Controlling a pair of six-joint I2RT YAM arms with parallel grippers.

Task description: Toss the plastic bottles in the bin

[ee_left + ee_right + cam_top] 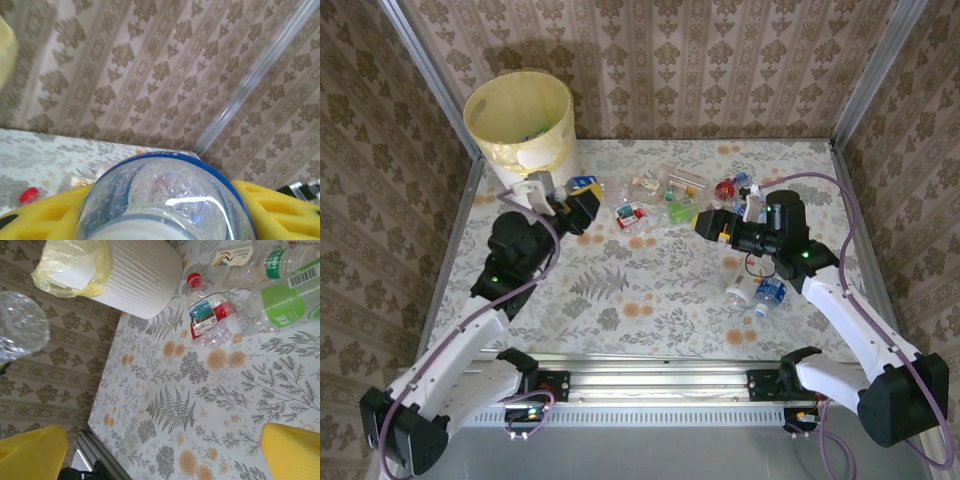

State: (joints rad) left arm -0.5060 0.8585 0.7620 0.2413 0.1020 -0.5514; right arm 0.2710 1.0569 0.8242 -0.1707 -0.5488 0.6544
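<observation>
The bottle point(167, 200) sits clamped between our left fingers point(280, 210), just right of the bin point(500, 150) in the upper left of the top view, not above its rim. If we release here, it would fall on the surface point(620, 280); a low swing may knock the bin over. Our right fingers point(295, 452) stand wide and empty, near the other bottles point(670, 195).

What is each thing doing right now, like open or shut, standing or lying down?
Tall round pale-yellow plastic bin: upright, liner folded over rim.
Left gripper: shut on clear plastic bottle with blue label.
Right gripper: open, empty.
Clear plastic bottle with red cap and red label: lying on side, capped.
</observation>
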